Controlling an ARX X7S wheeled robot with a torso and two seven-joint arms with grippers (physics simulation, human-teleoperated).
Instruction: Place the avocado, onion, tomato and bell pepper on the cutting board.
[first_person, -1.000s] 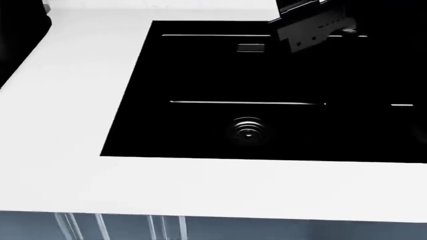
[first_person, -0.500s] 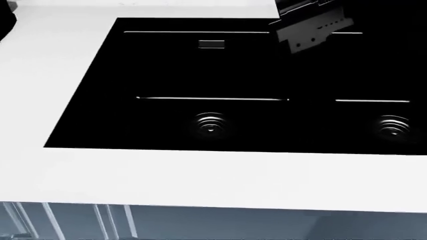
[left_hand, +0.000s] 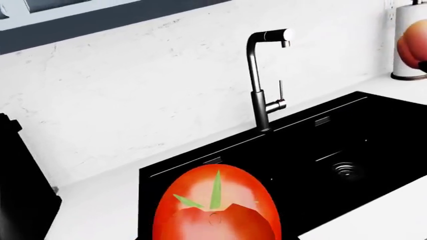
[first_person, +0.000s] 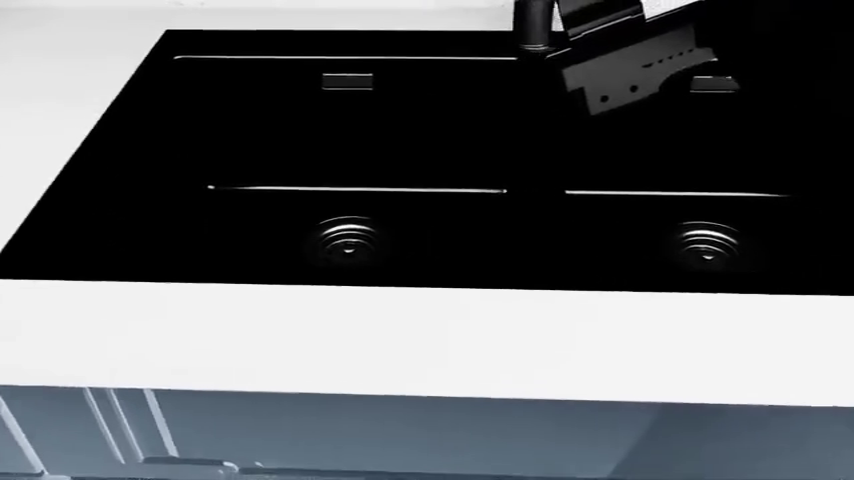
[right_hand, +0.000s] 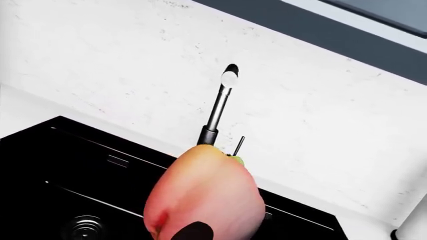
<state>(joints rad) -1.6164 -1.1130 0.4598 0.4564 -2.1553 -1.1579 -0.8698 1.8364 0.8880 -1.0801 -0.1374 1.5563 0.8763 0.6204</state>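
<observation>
Across the head view: white surface (first_person: 400, 340) running along the front, black double sink (first_person: 441, 150) filling the middle with two drains, faucet (left_hand: 261, 80) rising at the back edge against a pale marbled wall. Cutting board, avocado and onion not showing in any view.

Right wrist view: bell pepper (right_hand: 203, 197), pinkish and lobed, filling the foreground and hanging over the sink basin; one dark fingertip (right_hand: 193, 231) of the right pincer pressing on its lower face. Judging the right pincer clamped on the pepper, jaws spread about the pepper's width.

Left wrist view: tomato (left_hand: 217, 205), glossy red with green stem cap, sitting close to the camera above the sink. No finger of the left pincer appearing there, so cannot tell whether open or closed, though the tomato's place suggests carrying. Same pepper glimpsed far off near a paper towel roll (left_hand: 410, 45).

Risks: both loads travelling over open basins, so any slipping of smooth rounded skin meaning a drop into the sink; faucet standing near both arms' paths, inviting a knock; board lying out of sight, making aiming uncertain.
</observation>
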